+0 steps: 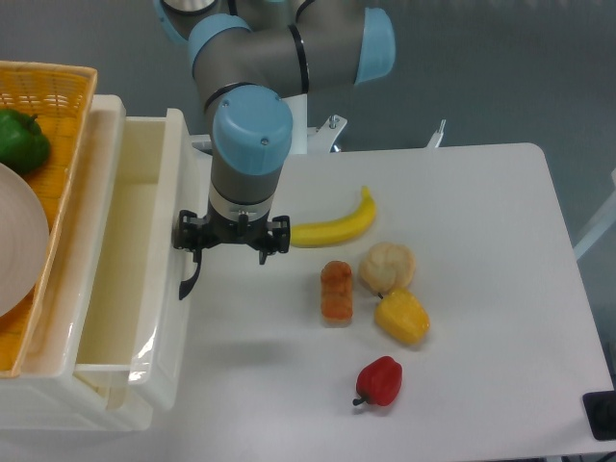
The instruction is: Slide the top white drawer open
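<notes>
A basket (53,82) holding a green pepper (21,138) and a pale plate (19,236) is sitting over the cabinet at the tabletop's left edge. Beside it the drawer (120,241) is standing pulled well out, its smooth inside showing bare. Its black handle (190,279) is jutting from the front wall, and the hand (231,245) is hovering right at it, fingers pointing down; they are spread, not pinching the handle. The drawer is looking stiff, glossy and slippery, probably light when unloaded, so the curved handle is the only sure hold. Further right a banana (337,224), a carrot piece (336,292), a bun (387,267), a yellow pepper (402,317) and a red pepper (380,381) are lying mid-tabletop (500,241).
</notes>
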`<act>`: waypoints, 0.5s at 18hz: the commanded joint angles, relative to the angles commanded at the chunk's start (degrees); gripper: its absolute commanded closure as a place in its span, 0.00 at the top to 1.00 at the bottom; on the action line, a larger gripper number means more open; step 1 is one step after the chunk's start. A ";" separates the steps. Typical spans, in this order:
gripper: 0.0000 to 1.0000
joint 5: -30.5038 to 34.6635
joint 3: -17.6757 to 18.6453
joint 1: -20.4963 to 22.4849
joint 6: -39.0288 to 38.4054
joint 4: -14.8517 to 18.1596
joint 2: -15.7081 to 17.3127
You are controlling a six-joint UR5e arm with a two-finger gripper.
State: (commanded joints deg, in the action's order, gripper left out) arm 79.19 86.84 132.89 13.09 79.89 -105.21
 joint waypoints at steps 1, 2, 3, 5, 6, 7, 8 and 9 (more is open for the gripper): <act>1.00 0.00 0.00 0.44 0.52 0.00 0.17; 1.00 0.00 0.00 0.70 1.14 0.09 0.18; 1.00 0.00 0.00 0.88 1.58 0.00 0.18; 1.00 0.00 0.00 1.49 1.67 0.00 0.18; 1.00 0.00 0.00 1.58 1.67 0.00 0.18; 1.00 0.00 0.00 1.93 1.67 0.00 0.18; 1.00 0.00 0.00 2.37 1.76 0.00 0.18; 1.00 0.00 0.00 2.55 1.76 -0.09 0.18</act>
State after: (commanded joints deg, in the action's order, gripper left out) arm 79.19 86.84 135.44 14.85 79.81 -105.03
